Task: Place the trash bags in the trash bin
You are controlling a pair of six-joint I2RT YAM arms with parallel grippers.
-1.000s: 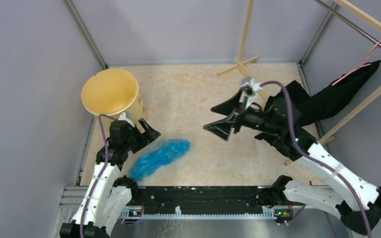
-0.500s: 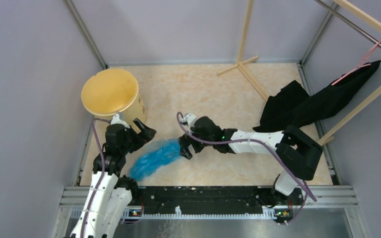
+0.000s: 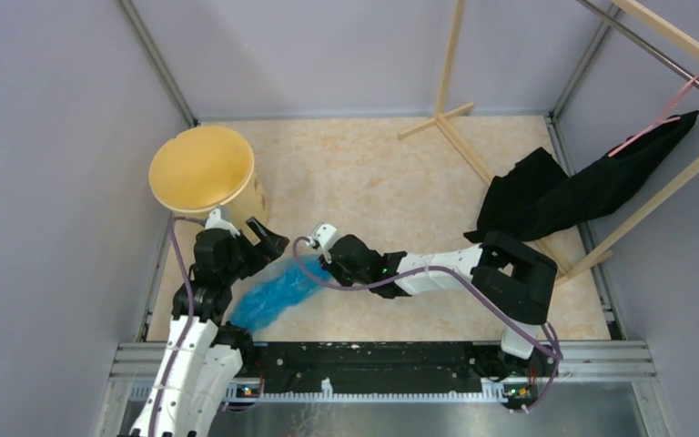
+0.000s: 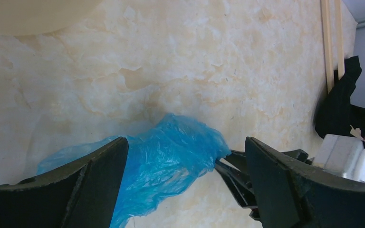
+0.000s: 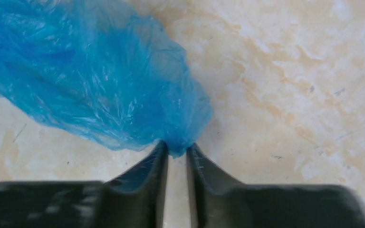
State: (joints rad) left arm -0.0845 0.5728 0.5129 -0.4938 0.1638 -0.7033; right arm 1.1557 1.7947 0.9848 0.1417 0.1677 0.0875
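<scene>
Bag (image 5: 90, 80) of thin blue plastic lies crumpled on the table, its tip pinched between my right gripper's (image 5: 176, 151) fingers, my left gripper (image 4: 185, 142) spread wide just above it, the yellow bucket (image 3: 205, 173) beyond that hand empty, everything left to do.

I count one blue plastic bag (image 3: 273, 291), one yellow bucket (image 3: 202, 168), one black cloth (image 3: 564, 196), one wooden rack (image 3: 446, 82) and two robot arms, left (image 3: 189, 332) and right (image 3: 437, 267), on one table (image 3: 373, 164).
</scene>
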